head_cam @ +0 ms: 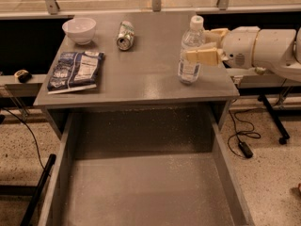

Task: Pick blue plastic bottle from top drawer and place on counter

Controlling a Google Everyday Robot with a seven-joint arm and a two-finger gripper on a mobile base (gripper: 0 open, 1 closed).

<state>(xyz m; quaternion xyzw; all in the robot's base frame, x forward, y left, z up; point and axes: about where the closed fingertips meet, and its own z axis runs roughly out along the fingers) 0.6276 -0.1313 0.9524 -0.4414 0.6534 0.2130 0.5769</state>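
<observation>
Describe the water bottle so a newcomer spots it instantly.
On the grey counter above the open top drawer, look at the right side. The blue plastic bottle stands upright there, white-capped, between the jaws of the gripper; it is the only clear, tall item, unlike the lying can.

One grey speckled desk carried four things, one of each kind: one clear ribbed plastic bottle with a white cap, one round white bowl, one crushed green-white can and one flat dark blue packet. Below it was one wide grey metal drawer. One cream-and-white gripper was at the bottle, near the desk's right edge.
</observation>
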